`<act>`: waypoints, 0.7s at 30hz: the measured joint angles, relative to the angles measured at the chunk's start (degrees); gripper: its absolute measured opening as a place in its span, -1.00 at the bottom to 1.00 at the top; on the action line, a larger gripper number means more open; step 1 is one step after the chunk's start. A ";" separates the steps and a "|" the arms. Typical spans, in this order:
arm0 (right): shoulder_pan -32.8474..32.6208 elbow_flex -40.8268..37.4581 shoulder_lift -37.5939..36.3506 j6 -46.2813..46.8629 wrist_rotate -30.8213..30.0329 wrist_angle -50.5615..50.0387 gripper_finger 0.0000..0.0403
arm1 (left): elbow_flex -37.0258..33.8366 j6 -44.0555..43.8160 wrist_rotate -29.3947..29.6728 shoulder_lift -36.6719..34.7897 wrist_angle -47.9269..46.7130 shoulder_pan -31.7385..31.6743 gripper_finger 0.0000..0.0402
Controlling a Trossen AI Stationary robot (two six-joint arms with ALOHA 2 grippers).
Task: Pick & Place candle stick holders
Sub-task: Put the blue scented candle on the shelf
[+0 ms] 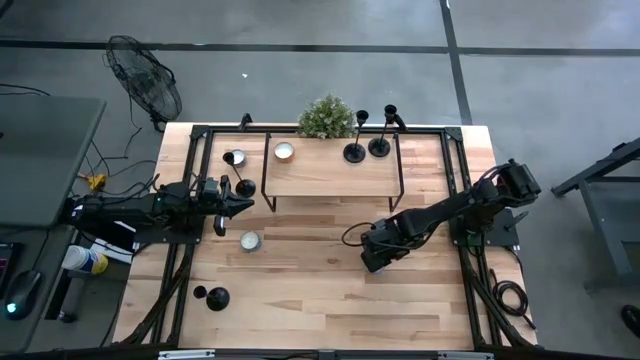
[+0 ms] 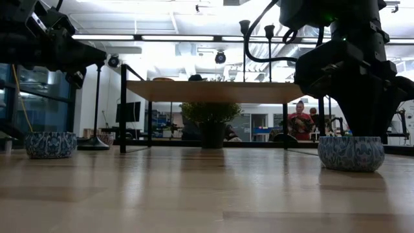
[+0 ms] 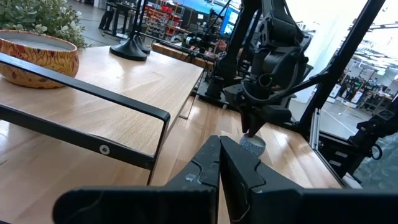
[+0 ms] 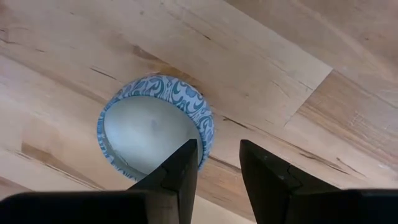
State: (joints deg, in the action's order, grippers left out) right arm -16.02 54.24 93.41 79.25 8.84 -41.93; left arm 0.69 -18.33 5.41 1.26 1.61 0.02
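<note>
Since two candle stick holders [image 1: 354, 152] [image 1: 379, 147] stand side by side at the right end of the riser [image 1: 320, 178], I judge the remaining work to be the two down on the tabletop [image 1: 330, 310]. The near holder [image 1: 245, 187] stands upright at the riser's front-left leg. The corner holder [image 1: 217, 298] is well apart from it, toward the tabletop's front-left corner.

The left gripper [image 1: 236, 203] sits just beside the near holder. Its jaws look pressed together, with nothing visible between them. Whether it touches the holder I cannot tell.

My plan, as a judgement:
- spread the left jaws before closing in;
- take the stem low, near the flared base, so the tall piece does not swing;
- lift straight up and clear the riser's left end rail before moving across;
- set it down beside the pair, without nudging either one.

The right gripper [image 4: 217, 149] hangs with its jaws apart over the rim of a blue patterned tin [image 4: 149, 124], in the right half of the tabletop in front of the riser. I would keep it clear of the tin.
</note>
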 joint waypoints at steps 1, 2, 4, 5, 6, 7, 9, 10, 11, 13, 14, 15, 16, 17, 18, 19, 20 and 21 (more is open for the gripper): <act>0.02 0.00 0.00 -0.12 -0.26 -0.04 -0.44 | 0.00 0.01 0.00 0.00 0.00 -0.01 -0.99; 0.06 0.00 0.00 -0.18 -0.36 -0.03 -0.44 | 0.00 0.01 0.00 0.00 0.00 0.01 -0.99; 0.25 0.00 0.00 -0.18 -0.48 -0.03 -0.44 | 0.00 0.00 0.00 -0.01 0.00 0.01 -0.99; 0.30 0.00 0.00 -0.19 -0.44 -0.03 -0.44 | 0.00 0.00 0.00 -0.01 0.00 0.01 -0.99; 0.32 0.00 0.00 -0.20 -0.37 -0.02 -0.44 | 0.00 0.01 0.00 -0.02 0.00 0.01 -0.99; 0.32 0.00 0.00 -0.20 -0.38 -0.01 -0.44 | 0.00 0.00 0.00 -0.01 0.00 -0.01 -0.99; 0.32 0.00 0.04 -0.20 -0.63 0.01 -0.44 | 0.00 0.01 0.00 -0.01 0.00 0.01 -0.99; 0.32 0.00 0.06 -0.20 -0.74 0.07 -0.44 | 0.00 0.00 0.02 0.00 0.00 0.02 -0.99; 0.32 0.00 0.08 -0.20 -0.74 0.13 -0.44 | 0.00 0.02 0.00 0.00 0.00 0.00 -0.99; 0.32 0.00 0.09 -0.20 -0.73 0.17 -0.44 | 0.00 0.02 0.00 0.00 0.00 0.00 -0.99; 0.31 0.00 0.09 -0.21 -0.74 0.18 -0.44 | 0.00 0.01 0.00 -0.01 0.00 0.01 -0.99; 0.32 0.00 0.09 -0.21 -0.74 0.19 -0.44 | 0.00 0.00 0.00 0.00 0.00 0.01 -0.99; 0.32 0.00 0.09 -0.21 -0.74 0.19 -0.44 | 0.00 0.02 0.00 0.00 0.00 -0.01 -0.99; 0.32 0.00 0.09 -0.21 -0.74 0.20 -0.44 | 0.00 0.00 0.01 -0.01 0.00 0.02 -0.99; 0.31 0.00 0.09 -0.22 -0.74 0.21 -0.44 | 0.00 0.00 0.00 -0.01 0.00 -0.01 -0.99; 0.30 0.00 0.09 -0.22 -0.74 0.23 -0.44 | 0.00 0.02 0.00 -0.01 0.00 -0.01 -0.99; 0.30 0.00 0.09 -0.22 -0.74 0.27 -0.44 | 0.00 0.02 0.00 -0.02 0.00 0.00 -0.99; 0.30 0.00 0.31 -0.22 -0.74 0.46 -0.44 | 0.00 0.00 0.00 0.00 0.00 0.01 -0.99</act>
State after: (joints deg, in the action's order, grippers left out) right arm -15.73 54.24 93.72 79.02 8.10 -41.47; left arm 0.69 -18.33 5.41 1.26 1.61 0.03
